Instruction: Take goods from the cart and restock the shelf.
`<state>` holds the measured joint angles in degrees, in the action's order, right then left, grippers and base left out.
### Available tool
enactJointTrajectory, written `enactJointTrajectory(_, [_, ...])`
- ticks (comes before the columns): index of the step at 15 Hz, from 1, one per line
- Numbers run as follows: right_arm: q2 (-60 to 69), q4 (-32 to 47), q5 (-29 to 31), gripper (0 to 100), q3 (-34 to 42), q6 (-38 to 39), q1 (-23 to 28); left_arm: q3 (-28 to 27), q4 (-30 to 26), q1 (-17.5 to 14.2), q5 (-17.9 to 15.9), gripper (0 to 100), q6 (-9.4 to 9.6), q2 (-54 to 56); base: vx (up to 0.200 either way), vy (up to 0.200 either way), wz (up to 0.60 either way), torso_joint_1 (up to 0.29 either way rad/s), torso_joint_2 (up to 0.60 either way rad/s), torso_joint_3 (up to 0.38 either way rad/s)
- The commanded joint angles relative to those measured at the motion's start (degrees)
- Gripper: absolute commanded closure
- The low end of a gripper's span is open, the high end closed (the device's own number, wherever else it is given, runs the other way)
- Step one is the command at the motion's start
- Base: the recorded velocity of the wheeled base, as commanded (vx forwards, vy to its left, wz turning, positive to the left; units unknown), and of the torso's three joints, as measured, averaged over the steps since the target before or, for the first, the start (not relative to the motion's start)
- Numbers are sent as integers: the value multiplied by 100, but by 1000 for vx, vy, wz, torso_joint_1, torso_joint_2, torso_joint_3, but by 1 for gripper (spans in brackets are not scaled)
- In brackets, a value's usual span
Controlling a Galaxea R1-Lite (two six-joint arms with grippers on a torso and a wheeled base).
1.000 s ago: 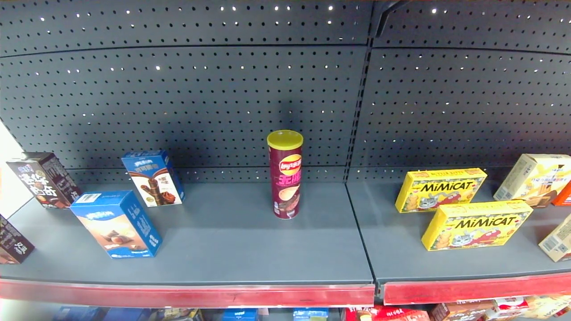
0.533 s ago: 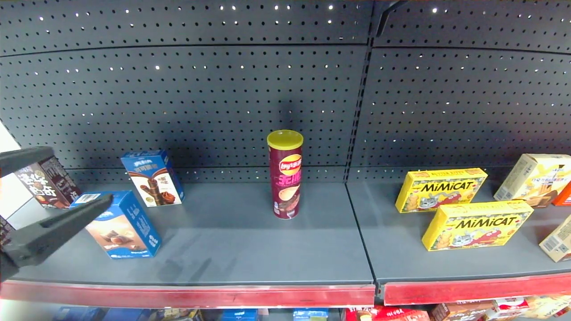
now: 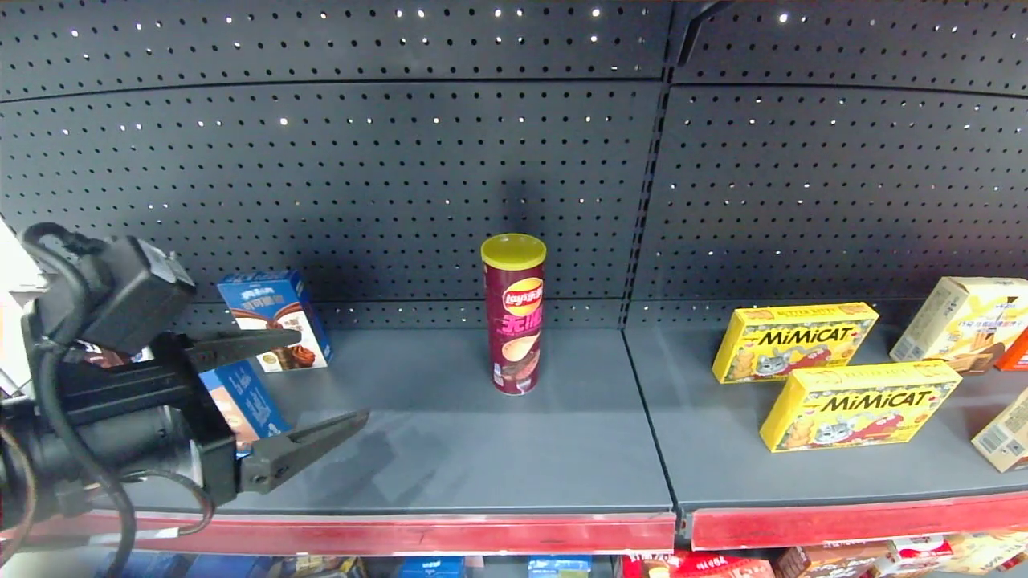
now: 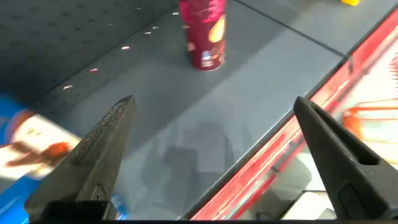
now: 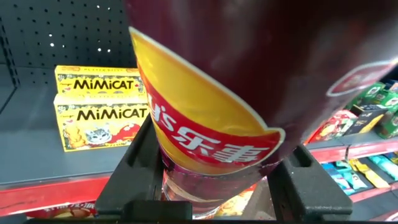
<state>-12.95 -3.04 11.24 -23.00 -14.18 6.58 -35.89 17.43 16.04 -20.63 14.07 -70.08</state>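
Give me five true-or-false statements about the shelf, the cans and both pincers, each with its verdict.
1. The chip can on the shelf stands upright. True.
2. The left pincer is clamped on a blue box. False: its jaws are open and empty, above the shelf's front.
3. The right pincer holds a second chip can. True.
4. The yellow boxes lie on the robot's left of the chip can on the shelf. False: they lie to its right.
5. The chip can on the shelf has a red lid. False: the lid is yellow.
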Motion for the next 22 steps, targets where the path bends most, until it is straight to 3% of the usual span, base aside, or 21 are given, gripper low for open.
enactJointTrajectory(1, [-50, -4, 1, 100, -20, -15, 10, -59, 287, 145, -3, 0, -168, -656, 0, 0, 0, 0, 0, 0])
enactJointTrajectory(2, [-41, 5, 1, 100, -20, -32, 10, -129, 639, 145, -12, 0, -247, -1016, 0, 0, 0, 0, 0, 0])
enactJointTrajectory(8, [-41, 5, 10, 100, 59, -270, 27, -823, 1157, 224, 6, 0, -264, -2475, 0, 0, 0, 0, 0, 0])
enactJointTrajectory(12, [-24, 14, 168, 100, 103, -287, 18, -1693, 1403, 611, -12, 0, -273, -3433, 0, 0, 0, 0, 0, 0])
enactJointTrajectory(15, [-15, 5, 168, 100, 156, -463, 10, -2388, 1500, 681, 15, 0, -502, -3960, 0, 0, 0, 0, 0, 0])
enactJointTrajectory(18, [-6, 5, 168, 100, 235, -472, 10, -2572, 1649, 602, 15, 0, -633, -4198, 0, 0, 0, 0, 0, 0])
enactJointTrajectory(22, [20, 5, 168, 100, 261, -481, 27, -2686, 1781, 593, 50, 0, -669, -4409, 0, 0, 0, 0, 0, 0])
